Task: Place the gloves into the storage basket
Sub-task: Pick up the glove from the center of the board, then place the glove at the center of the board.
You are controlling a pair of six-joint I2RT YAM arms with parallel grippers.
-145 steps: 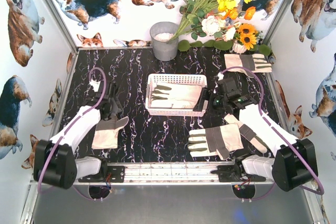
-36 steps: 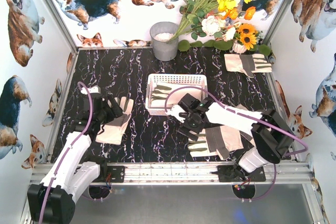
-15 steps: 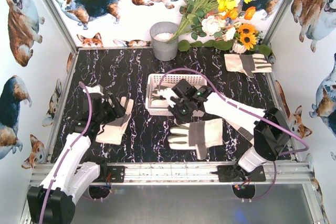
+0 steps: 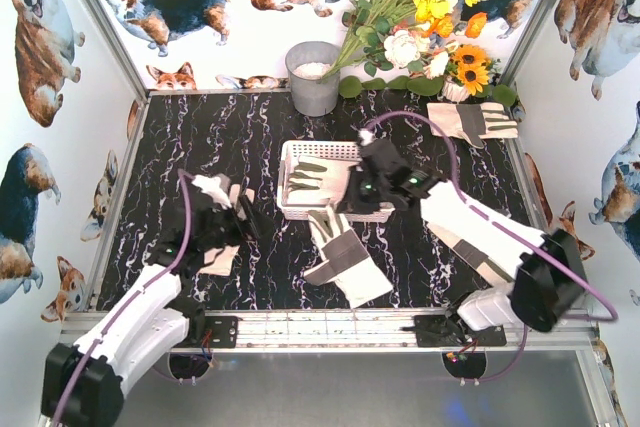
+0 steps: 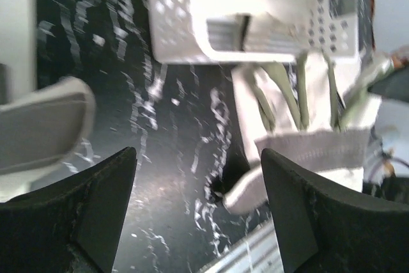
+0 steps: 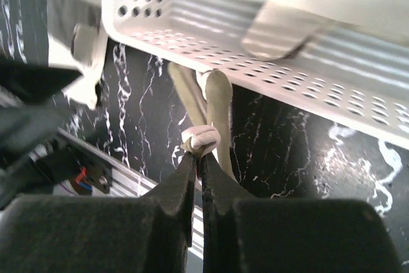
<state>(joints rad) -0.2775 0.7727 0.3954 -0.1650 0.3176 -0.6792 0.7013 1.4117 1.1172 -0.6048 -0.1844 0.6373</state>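
Note:
The white storage basket [image 4: 335, 155] stands mid-table with one glove [image 4: 308, 179] lying inside. My right gripper [image 4: 352, 203] hovers at its front edge, shut on a fingertip of a second glove [image 4: 346, 259]. That glove trails toward the near rail, cuff last. In the right wrist view the fingers [image 6: 185, 187] pinch the cream fingertip [image 6: 202, 139] below the basket wall [image 6: 268, 55]. My left gripper [image 4: 241, 217] is open with nothing between its fingers, above another glove [image 4: 216, 260]. The left wrist view shows its gripper [image 5: 198, 158], the basket [image 5: 179, 36] and the held glove [image 5: 307, 139].
A fourth glove [image 4: 474, 119] lies at the back right corner. A grey metal bucket [image 4: 314, 77] and a bunch of flowers [image 4: 420, 17] stand against the back wall. The metal rail [image 4: 320, 325] runs along the near edge.
My right gripper has carried its glove back and left to the basket's front edge; the glove has swung, cuff toward the rail. My left gripper has shifted right and stays open.

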